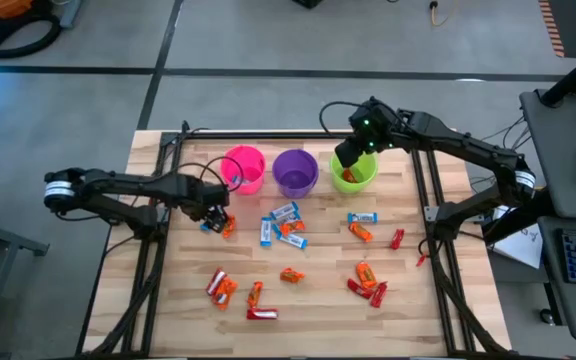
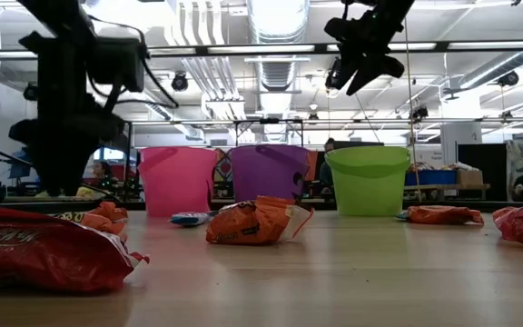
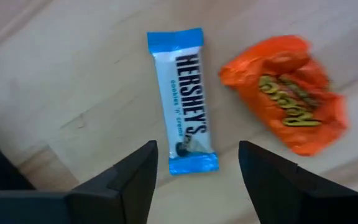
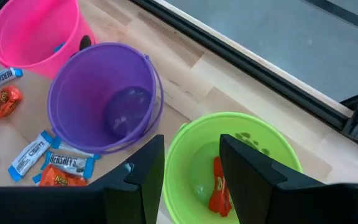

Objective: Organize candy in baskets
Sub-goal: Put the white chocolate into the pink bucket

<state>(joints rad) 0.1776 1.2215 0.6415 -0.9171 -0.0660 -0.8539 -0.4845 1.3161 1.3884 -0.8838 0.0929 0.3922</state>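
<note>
On the left side of the table, the left gripper (image 1: 215, 218) hangs low above two candies near the pink basket (image 1: 243, 168): a blue-and-white bar (image 3: 184, 101) and an orange candy (image 3: 288, 99) just beside it. In the left wrist view its fingers stand wide apart with nothing between them, and the blue-and-white bar lies on the wood in line with the gap. I judge that this arm is at the start of a pick. The next move calls for going down so that the fingers come on both sides of the bar, and closing without catching the orange candy also.

In the middle stands the purple basket (image 1: 295, 171), which looks empty in the right wrist view. Many candies (image 1: 286, 228) lie scattered on the near part of the table, so most of the task is not yet done.

On the right, the right gripper (image 4: 190, 167) hovers over the green basket (image 1: 354, 172) at the far side. Its fingers are partly apart and hold nothing. An orange candy (image 4: 217, 190) lies at the bottom of this basket. I think this arm now needs to go to another candy.
</note>
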